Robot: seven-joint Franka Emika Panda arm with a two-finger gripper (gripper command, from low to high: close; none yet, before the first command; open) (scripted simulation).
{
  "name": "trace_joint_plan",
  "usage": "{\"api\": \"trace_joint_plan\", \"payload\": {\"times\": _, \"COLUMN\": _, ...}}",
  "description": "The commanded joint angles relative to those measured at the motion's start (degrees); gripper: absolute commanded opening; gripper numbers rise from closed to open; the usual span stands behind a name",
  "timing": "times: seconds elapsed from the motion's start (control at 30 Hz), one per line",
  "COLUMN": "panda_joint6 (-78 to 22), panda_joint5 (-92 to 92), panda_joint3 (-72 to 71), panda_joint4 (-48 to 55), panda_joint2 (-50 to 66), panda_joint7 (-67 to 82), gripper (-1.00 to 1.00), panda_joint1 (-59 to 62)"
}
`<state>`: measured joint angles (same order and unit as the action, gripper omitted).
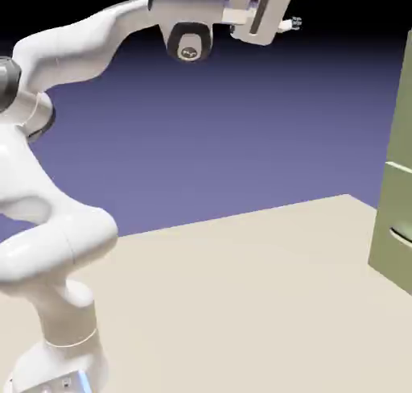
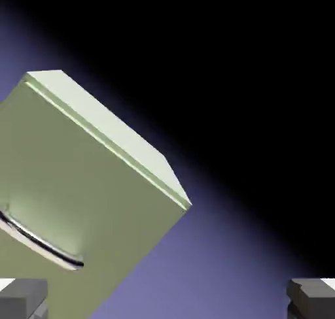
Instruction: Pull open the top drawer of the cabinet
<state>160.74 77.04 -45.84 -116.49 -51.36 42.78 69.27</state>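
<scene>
The gripper [image 1: 298, 23] stands wide and empty, high up and well apart from the cabinet [image 1: 396, 214]. In the hand view the top drawer's handle [image 2: 40, 240] lies toward eight o'clock from the picture's middle, on the drawer [image 2: 98, 180]; its long axis slants from ten to four, parallel to the front's top edge.
</scene>
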Motion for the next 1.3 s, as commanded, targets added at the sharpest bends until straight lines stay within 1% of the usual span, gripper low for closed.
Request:
{"api": "trace_joint_plan", "payload": {"times": 0.0, "panda_joint6": -0.4, "panda_joint5": 2.3, "panda_joint3": -1.3, "panda_joint4": 1.3, "panda_joint2": -0.5, "panda_joint7": 2.5, "gripper": 0.00, "panda_joint1": 2.0}}
{"api": "trace_joint_plan", "payload": {"times": 1.03, "panda_joint6": -12.4, "panda_joint5": 71.8, "panda_joint3": -42.7, "panda_joint4": 41.5, "panda_joint2": -17.4, "panda_joint7": 79.4, "gripper": 0.00, "panda_joint1": 65.2}}
{"api": "trace_joint_plan", "payload": {"times": 1.07, "panda_joint6": -12.4, "panda_joint5": 71.8, "panda_joint3": -42.7, "panda_joint4": 41.5, "panda_joint2": -17.4, "panda_joint7": 79.4, "gripper": 0.00, "panda_joint1": 65.2}}
{"api": "trace_joint_plan", "payload": {"times": 1.27, "panda_joint6": -8.5, "panda_joint5": 69.7, "panda_joint3": -43.0, "panda_joint4": 53.9, "panda_joint2": -20.5, "panda_joint7": 72.6, "gripper": 0.00, "panda_joint1": 73.1}}
